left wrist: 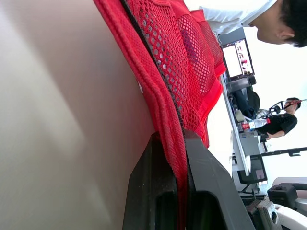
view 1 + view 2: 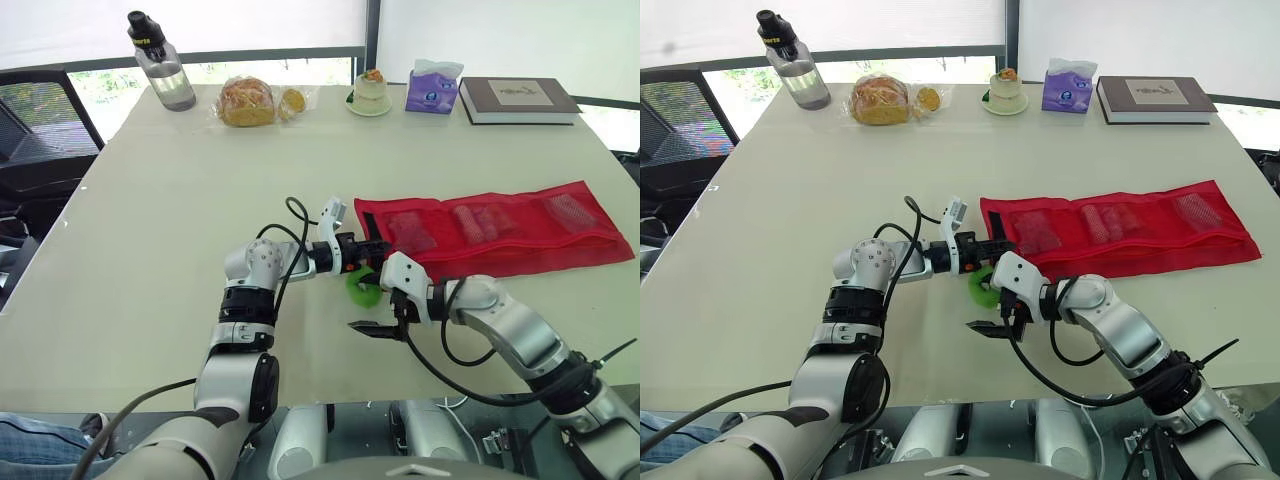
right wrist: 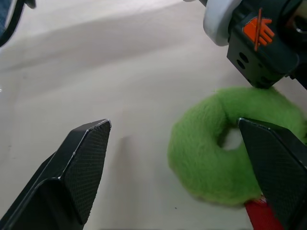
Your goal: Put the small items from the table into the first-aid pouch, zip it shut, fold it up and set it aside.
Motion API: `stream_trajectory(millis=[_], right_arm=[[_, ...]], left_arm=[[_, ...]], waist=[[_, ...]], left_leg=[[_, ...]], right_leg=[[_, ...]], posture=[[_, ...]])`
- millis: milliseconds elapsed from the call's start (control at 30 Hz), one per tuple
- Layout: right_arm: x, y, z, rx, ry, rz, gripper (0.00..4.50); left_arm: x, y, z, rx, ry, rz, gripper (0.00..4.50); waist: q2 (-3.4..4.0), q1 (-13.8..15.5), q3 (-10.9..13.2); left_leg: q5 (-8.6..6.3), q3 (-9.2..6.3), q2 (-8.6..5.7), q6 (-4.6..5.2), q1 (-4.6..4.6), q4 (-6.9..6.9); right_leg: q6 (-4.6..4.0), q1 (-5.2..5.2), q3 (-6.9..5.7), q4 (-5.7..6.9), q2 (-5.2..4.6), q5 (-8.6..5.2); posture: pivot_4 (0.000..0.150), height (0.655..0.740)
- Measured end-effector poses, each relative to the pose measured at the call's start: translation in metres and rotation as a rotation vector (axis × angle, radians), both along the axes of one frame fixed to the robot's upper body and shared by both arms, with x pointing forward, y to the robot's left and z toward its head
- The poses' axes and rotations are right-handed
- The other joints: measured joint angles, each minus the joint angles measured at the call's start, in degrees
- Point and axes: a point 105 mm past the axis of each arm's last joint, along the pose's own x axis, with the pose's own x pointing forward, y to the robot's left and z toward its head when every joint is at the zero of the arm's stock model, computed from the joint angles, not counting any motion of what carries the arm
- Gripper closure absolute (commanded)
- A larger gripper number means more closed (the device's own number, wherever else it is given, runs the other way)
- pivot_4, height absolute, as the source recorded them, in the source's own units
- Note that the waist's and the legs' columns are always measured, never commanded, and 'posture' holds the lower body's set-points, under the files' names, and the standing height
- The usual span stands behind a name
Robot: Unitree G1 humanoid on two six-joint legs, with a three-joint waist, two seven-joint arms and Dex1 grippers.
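Observation:
The red mesh first-aid pouch [image 2: 500, 235] lies unfolded on the right half of the table, with small items showing through its pockets. My left gripper [image 2: 375, 247] is shut on the pouch's left end; the left wrist view shows the red mesh edge [image 1: 168, 62] pinched between the fingers [image 1: 153, 163]. A fuzzy green ring [image 2: 362, 288] lies on the table just below that corner, partly under the left gripper. My right gripper [image 2: 375, 330] hovers open just in front of the ring, which sits by one of its fingertips [image 3: 259, 139] in the right wrist view, green ring [image 3: 225, 158].
Along the far edge stand a water bottle [image 2: 160, 65], bagged bread [image 2: 250, 100], a small dessert on a plate [image 2: 370, 92], a purple tissue box [image 2: 432, 88] and a book [image 2: 518, 98]. A black chair [image 2: 40, 130] is at the left. A person [image 1: 240, 14] shows in the background.

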Motion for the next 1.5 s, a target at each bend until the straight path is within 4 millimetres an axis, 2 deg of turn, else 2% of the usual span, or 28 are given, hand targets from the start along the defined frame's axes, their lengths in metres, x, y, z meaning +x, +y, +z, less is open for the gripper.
stream_trajectory(millis=[67, 167, 200, 300, 333, 600, 700, 800, 867, 967, 1300, 1500], right_arm=[[0.004, -0.002, -0.001, -0.034, -0.006, -0.016, 0.77], [0.010, -0.006, 0.000, -0.074, -0.030, -0.040, 2.35], [0.011, -0.006, 0.000, -0.080, -0.034, -0.043, 2.58], [0.011, -0.013, 0.000, -0.104, -0.044, -0.043, 4.17], [0.010, -0.014, 0.001, -0.105, -0.045, -0.044, 4.45], [0.001, -0.028, 0.006, 0.029, 0.091, -0.160, 4.45], [0.003, -0.036, 0.031, 0.300, 0.191, -0.291, 4.45], [0.007, -0.062, 0.043, 0.392, 0.194, -0.416, 4.45], [0.012, -0.083, 0.042, 0.442, 0.214, -0.539, 4.45], [0.017, -0.092, 0.047, 0.510, 0.212, -0.621, 4.45], [0.035, -0.144, 0.035, 0.499, 0.145, -0.922, 4.45], [0.041, -0.175, 0.034, 0.449, 0.080, -1.030, 4.45]], left_arm=[[0.000, 0.000, 0.000, 0.000, 0.001, 0.000, 4.50], [-0.001, -0.001, 0.000, -0.001, 0.003, -0.003, 4.50], [-0.001, -0.001, 0.000, -0.001, 0.003, -0.003, 4.50], [0.000, 0.001, 0.000, -0.001, 0.003, -0.002, 4.50], [0.000, 0.002, 0.000, -0.001, 0.003, -0.002, 4.50], [0.001, 0.007, 0.001, -0.006, 0.001, -0.005, 4.50], [0.002, 0.013, 0.001, -0.010, 0.006, 0.001, 4.50], [0.002, 0.015, 0.001, -0.011, 0.004, -0.003, 4.50], [0.002, 0.019, 0.001, -0.006, 0.001, -0.005, 4.50], [0.001, 0.021, 0.000, -0.005, -0.003, -0.012, 4.50], [-0.002, 0.047, -0.003, 0.069, -0.058, -0.031, 4.50], [0.000, 0.084, -0.005, 0.169, -0.093, 0.007, 4.50]], waist=[[0.00, 0.02, -0.01], [0.00, 0.06, -0.02], [0.00, 0.06, -0.02], [0.00, 0.09, -0.02], [0.00, 0.08, -0.02], [0.00, -0.22, -0.01], [0.01, -0.32, -0.01], [0.01, -0.38, -0.01], [0.01, -0.57, -0.01], [0.05, -0.85, -0.02], [0.06, -2.07, -0.02], [0.06, -2.17, -0.02]], left_leg=[[0.00, -0.04, -0.01, 0.00, 0.03, 0.00], [0.00, -0.07, -0.03, 0.00, 0.02, 0.00], [0.00, -0.08, -0.03, 0.00, 0.02, 0.00], [0.00, -0.12, -0.05, 0.00, 0.02, 0.00], [0.00, -0.13, -0.05, 0.00, 0.02, 0.00], [0.00, -0.27, -0.04, 0.00, -0.02, -0.02], [0.00, -0.37, -0.02, -0.01, -0.05, -0.05], [0.00, -0.38, -0.02, -0.01, -0.04, -0.06], [0.00, -0.35, -0.01, -0.01, -0.01, -0.11], [0.00, -0.32, 0.02, -0.01, 0.03, -0.19], [0.00, -0.06, 0.08, 0.00, 0.26, -0.53], [0.00, 0.36, 0.16, 0.00, 0.54, -0.81]], right_leg=[[0.00, 0.04, -0.05, -0.02, -0.01, 0.00], [0.00, 0.07, -0.08, -0.04, -0.03, 0.00], [0.00, 0.08, -0.09, -0.04, -0.03, 0.00], [0.00, 0.10, -0.13, -0.07, -0.04, -0.01], [0.00, 0.10, -0.14, -0.07, -0.04, -0.01], [-0.02, 0.10, -0.25, -0.06, -0.04, -0.01], [-0.03, 0.09, -0.32, -0.04, 0.00, -0.01], [-0.03, 0.09, -0.34, -0.05, 0.00, -0.02], [-0.03, 0.08, -0.30, -0.05, 0.01, -0.02], [-0.05, 0.06, -0.27, -0.04, 0.04, -0.03], [-0.11, 0.03, -0.03, -0.05, 0.08, -0.06], [-0.12, 0.00, 0.40, -0.06, 0.14, -0.09]], posture=[[0.150, 0.7400], [0.150, 0.7400], [0.150, 0.7400], [0.150, 0.7400], [0.150, 0.7400], [0.150, 0.7400], [0.150, 0.7400], [0.150, 0.7400], [0.150, 0.7400], [0.150, 0.7400], [0.150, 0.7400], [0.150, 0.7400]])
